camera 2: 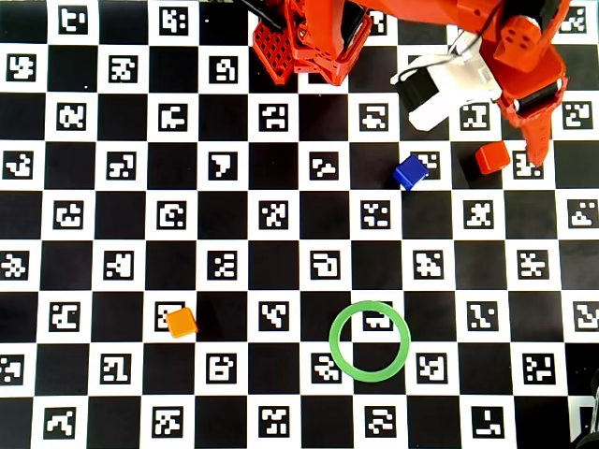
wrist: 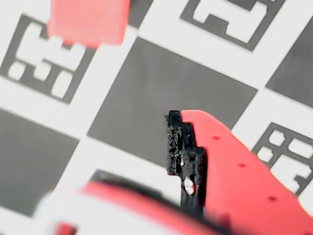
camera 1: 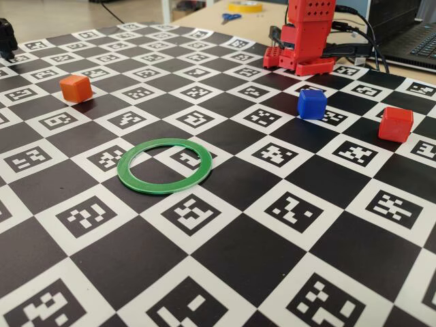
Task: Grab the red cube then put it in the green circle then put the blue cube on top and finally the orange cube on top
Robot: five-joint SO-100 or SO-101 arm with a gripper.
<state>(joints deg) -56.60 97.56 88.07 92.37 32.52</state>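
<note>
1. The gripper [camera 2: 541, 154] sits at the upper right of the overhead view, its red tip pointing down the frame just right of the red cube [camera 2: 491, 157]; in the wrist view one red finger with a black pad [wrist: 182, 147] fills the lower right, the other jaw is only a blur along the bottom edge, and I cannot tell whether the jaws are parted or closed; nothing is seen between them.
2. The checkered mat [camera 2: 281, 253] of black squares and white marker squares covers the whole overhead view; the red arm base [camera 1: 306, 41] stands at its far edge, top centre-right of the fixed view.
3. The green circle [camera 2: 337, 351] lies flat in the lower centre-right of the overhead view, its centre open and showing the mat; no cube is in it.
4. The red cube rests on the mat, a blurred red block at the upper left of the wrist view, apart from the finger.
5. The blue cube [camera 2: 410, 172] sits left of the red cube, near it but not touching.
6. The orange cube [camera 2: 182, 322] lies at lower left of the overhead view, well apart from the ring.
</note>
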